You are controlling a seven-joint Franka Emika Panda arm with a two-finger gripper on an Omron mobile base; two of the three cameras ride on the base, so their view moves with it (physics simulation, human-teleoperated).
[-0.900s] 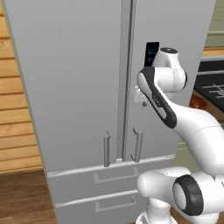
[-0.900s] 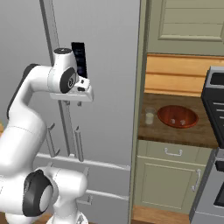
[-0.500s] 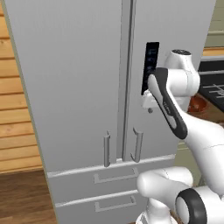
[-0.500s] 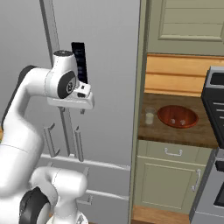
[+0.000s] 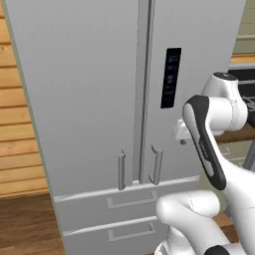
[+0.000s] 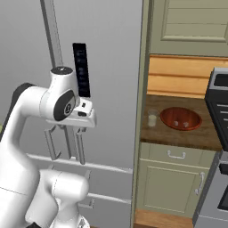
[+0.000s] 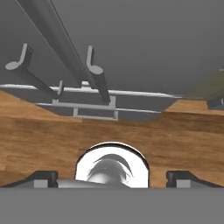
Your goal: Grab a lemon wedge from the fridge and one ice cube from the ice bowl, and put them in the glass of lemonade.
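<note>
Fridge (image 5: 89, 99) doors closed; gripper (image 7: 112, 177) spread wide, holding nothing; right door handle (image 7: 97, 74) lies ahead of fingers; advise centring fingers astride the bar before closing.

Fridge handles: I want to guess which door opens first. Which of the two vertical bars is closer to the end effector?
The right-door handle, beside the centre seam; the left-door handle lies farther from the open end effector.

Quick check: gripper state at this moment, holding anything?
Gripper: open, jaws spread wide, holding nothing, facing the closed fridge.
</note>
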